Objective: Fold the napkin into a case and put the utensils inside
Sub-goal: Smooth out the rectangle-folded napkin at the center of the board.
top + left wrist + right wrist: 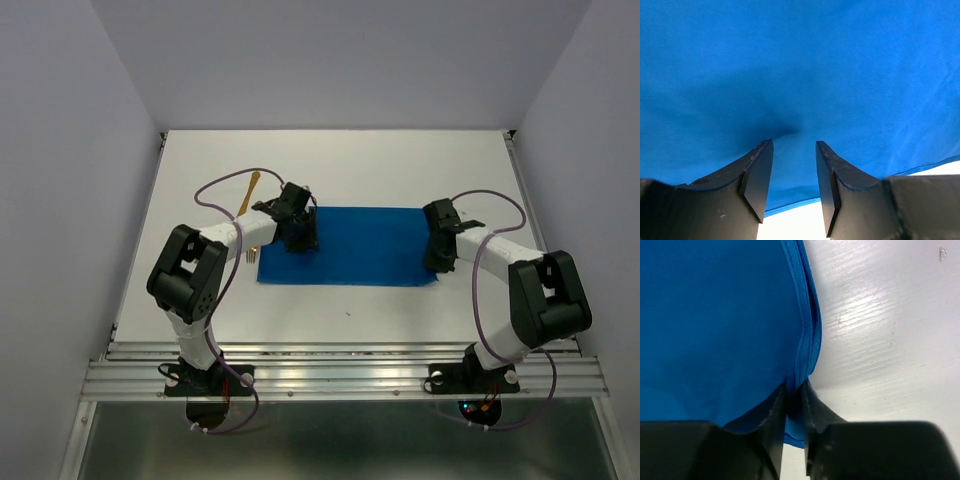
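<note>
The napkin (360, 245) lies spread flat in the middle of the worktop (350, 160), a wide blue rectangle with a tool at each short end. It is not yet a case.

The right tool (794, 390) stands narrow, its jaws pinched on the napkin's right edge. In the right wrist view the hem (807, 330) runs straight into the gap between the fingers, and two layers of edge seem to lie together there.

The left tool (794, 145) stands wide, jaws apart, tips down on the cloth just inside the left edge. A shallow dimple shows in the cloth at its tips. It grips nothing.

The utensils (251, 193) lie on the bare worktop off the napkin's left side. One long piece is beyond the left arm and a smaller piece is just beside the near-left corner.

My judgement is that the cloth is light, limp and thin. It will sag and drag rather than hold a shape, so one pinch will lift only a corner. The hem is the best place to take hold, being thicker and less likely to slip out of the jaws. Both ends should be gripped before folding. The left tool will need to gather a ridge of cloth or move out to the edge, because pressing flat on the surface gives it nothing to close on.
</note>
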`<act>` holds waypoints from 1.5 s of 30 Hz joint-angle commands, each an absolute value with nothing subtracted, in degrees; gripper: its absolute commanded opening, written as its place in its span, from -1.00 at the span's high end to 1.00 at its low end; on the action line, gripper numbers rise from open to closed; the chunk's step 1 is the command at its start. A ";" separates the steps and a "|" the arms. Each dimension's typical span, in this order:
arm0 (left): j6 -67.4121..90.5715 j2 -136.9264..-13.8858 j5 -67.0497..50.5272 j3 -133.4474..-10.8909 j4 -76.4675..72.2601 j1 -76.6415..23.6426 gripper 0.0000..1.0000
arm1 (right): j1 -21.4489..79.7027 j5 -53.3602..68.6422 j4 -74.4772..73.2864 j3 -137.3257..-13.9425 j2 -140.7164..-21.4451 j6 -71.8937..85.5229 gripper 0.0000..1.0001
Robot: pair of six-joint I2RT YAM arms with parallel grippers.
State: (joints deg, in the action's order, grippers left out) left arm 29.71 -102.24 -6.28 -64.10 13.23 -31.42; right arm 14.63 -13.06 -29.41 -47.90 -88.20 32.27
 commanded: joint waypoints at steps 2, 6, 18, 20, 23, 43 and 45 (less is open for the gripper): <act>29.71 -98.70 -5.10 -63.89 13.88 -31.55 -0.02 | 14.33 -12.30 -32.33 -46.14 -88.42 33.66 0.86; 29.44 -98.44 -3.52 -65.04 15.29 -31.38 -0.02 | 14.33 -17.04 -35.42 -46.23 -86.31 35.16 0.99; 29.27 -93.69 -0.35 -63.28 18.46 -27.42 -0.08 | 14.33 -21.10 -37.01 -47.64 -85.08 34.72 0.09; 29.71 -93.34 2.02 -62.32 18.72 -26.99 -0.08 | 14.33 -21.53 -36.47 -47.37 -84.47 34.45 -0.14; 30.58 -93.08 4.55 -61.61 20.55 -26.46 -0.09 | 14.33 -22.41 -36.48 -47.81 -83.85 34.37 -0.33; 31.55 -89.82 12.65 -61.35 22.41 -25.84 0.06 | 14.33 -22.77 -35.16 -49.75 -81.12 33.40 -0.63; 31.03 -91.05 13.09 -61.79 22.94 -25.58 0.06 | 14.33 -22.59 -34.98 -49.57 -81.12 33.31 -0.64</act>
